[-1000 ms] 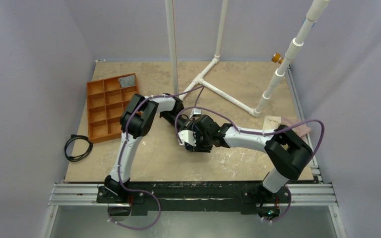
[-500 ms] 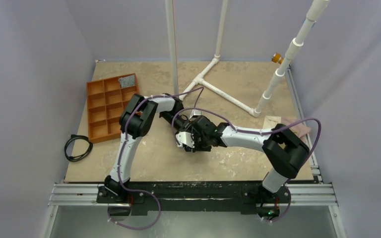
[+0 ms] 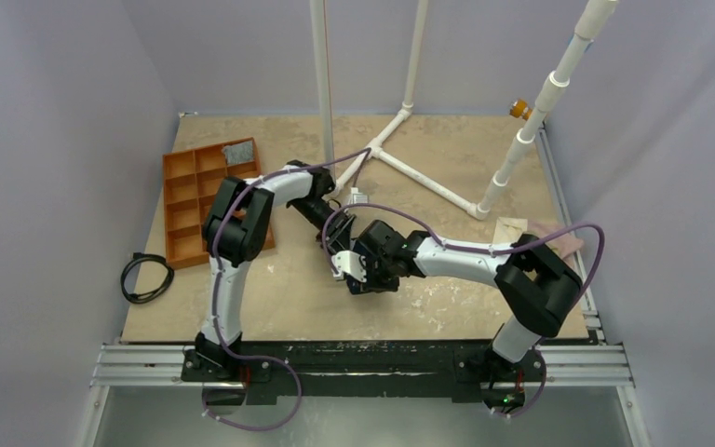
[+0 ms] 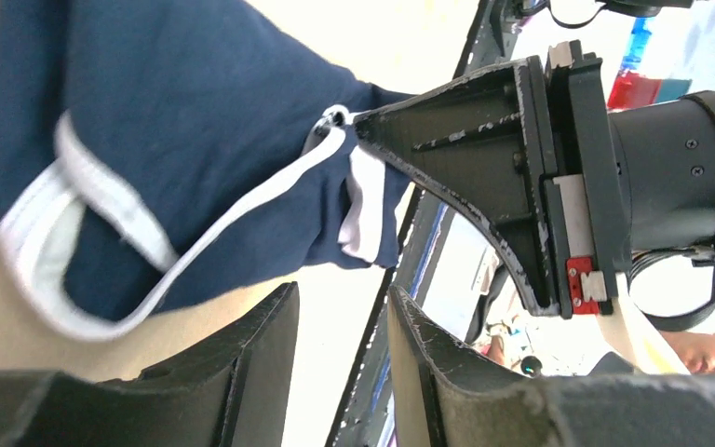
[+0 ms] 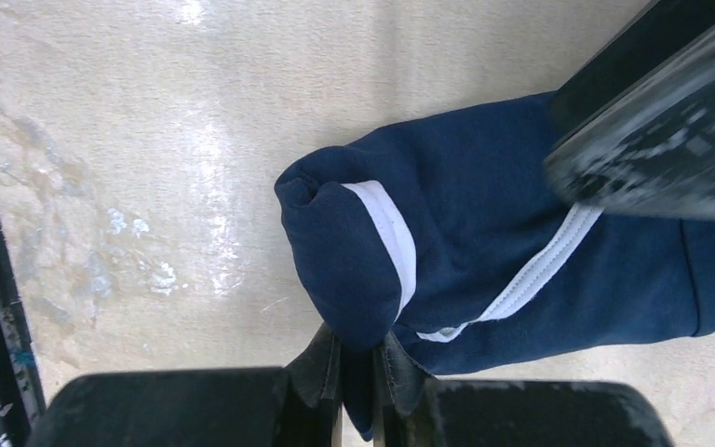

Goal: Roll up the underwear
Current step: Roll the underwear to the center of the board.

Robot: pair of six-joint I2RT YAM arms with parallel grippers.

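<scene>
The navy-blue underwear (image 5: 484,214) with white trim lies bunched on the beige table. My right gripper (image 5: 358,349) is shut on a folded edge of it, and the cloth is pinched between its fingertips. In the left wrist view the underwear (image 4: 177,112) lies just ahead of my left gripper (image 4: 340,293), which is open and empty. The right gripper's finger (image 4: 465,140) shows there, touching the cloth's trim. In the top view both grippers meet at mid-table, the left (image 3: 340,231) and the right (image 3: 356,272), and they hide the underwear.
An orange compartment tray (image 3: 207,200) stands at the left with a grey cloth (image 3: 238,151) in a far compartment. A white pipe frame (image 3: 428,182) stands at the back. A black cable (image 3: 144,277) lies off the table's left edge. A pale pink cloth (image 3: 568,240) lies at the right.
My left arm's elbow has swung left and back, drawing the left gripper away toward the far side. My right gripper has shifted slightly toward the near edge and closed on the cloth.
</scene>
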